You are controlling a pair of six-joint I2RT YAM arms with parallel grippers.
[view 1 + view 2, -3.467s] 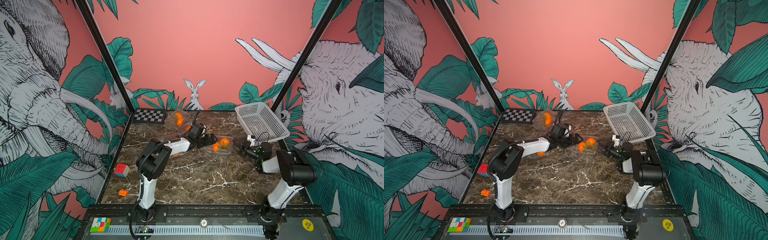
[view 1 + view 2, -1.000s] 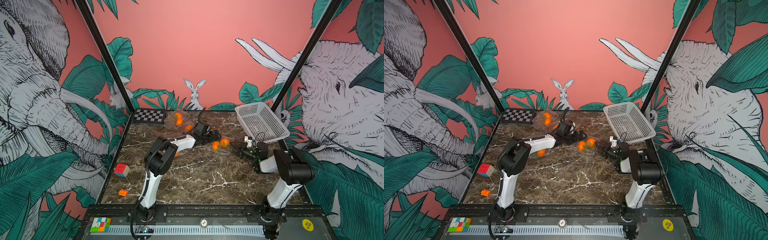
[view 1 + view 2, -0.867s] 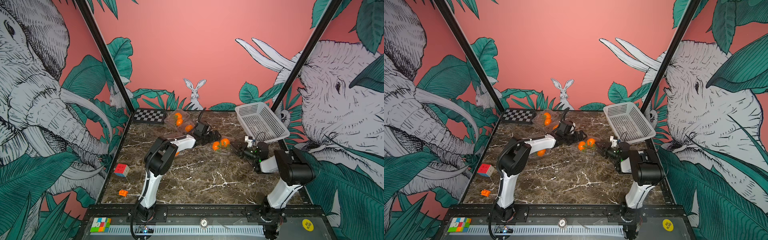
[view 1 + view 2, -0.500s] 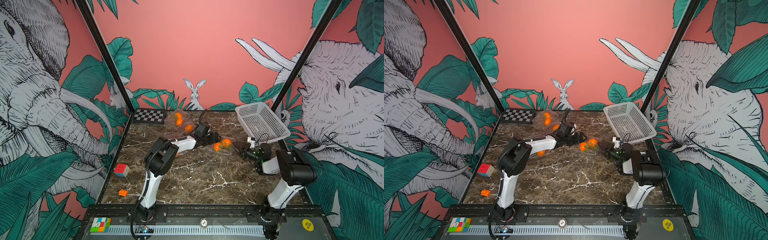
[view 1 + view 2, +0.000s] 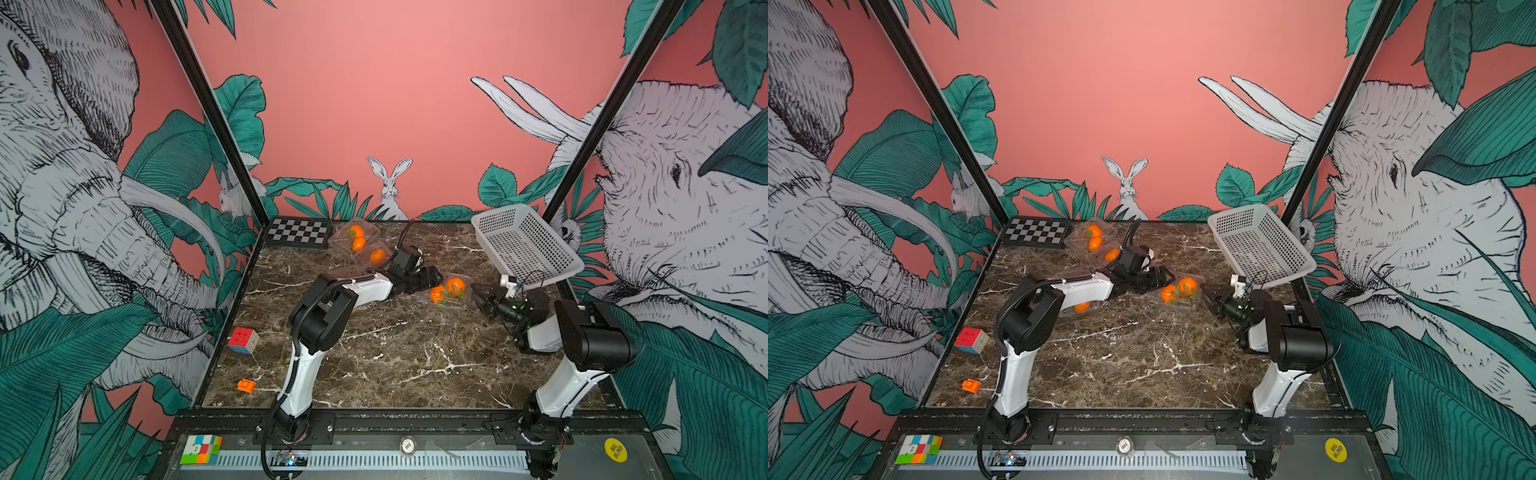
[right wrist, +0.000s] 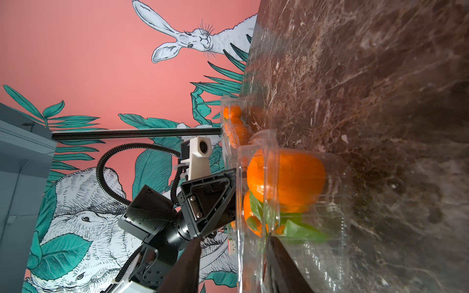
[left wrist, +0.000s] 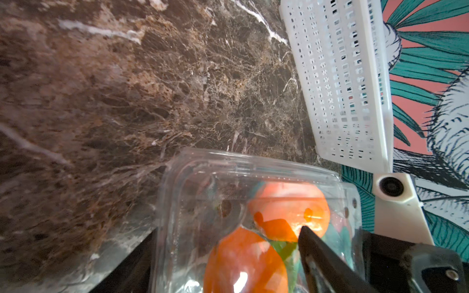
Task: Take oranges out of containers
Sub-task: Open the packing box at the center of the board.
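A clear container [image 5: 455, 304] with two oranges [image 5: 456, 284] [image 5: 1169, 293] lies at mid-table in both top views. My left gripper [image 5: 432, 277] is at its left end. In the left wrist view its fingers [image 7: 317, 256] press both sides of the container [image 7: 203, 182], shut on it, with the oranges [image 7: 243, 261] between them. My right gripper [image 5: 478, 293] is at the right end and open [image 6: 234, 241]. Its fingers straddle the container's rim [image 6: 243, 203] without pinching it. Two more containers with oranges [image 5: 356, 237] [image 5: 377, 256] sit at the back. Another orange [image 5: 1081, 307] shows under my left arm.
A white perforated basket [image 5: 523, 249] leans tilted at the back right, close above my right gripper. A chessboard [image 5: 298, 232] lies at the back left. A Rubik's cube [image 5: 243, 340] and a small orange block [image 5: 246, 385] sit by the left edge.
My left gripper has gone from wide open to shut on the container's left end. My right gripper's jaws have widened a little at the right end.
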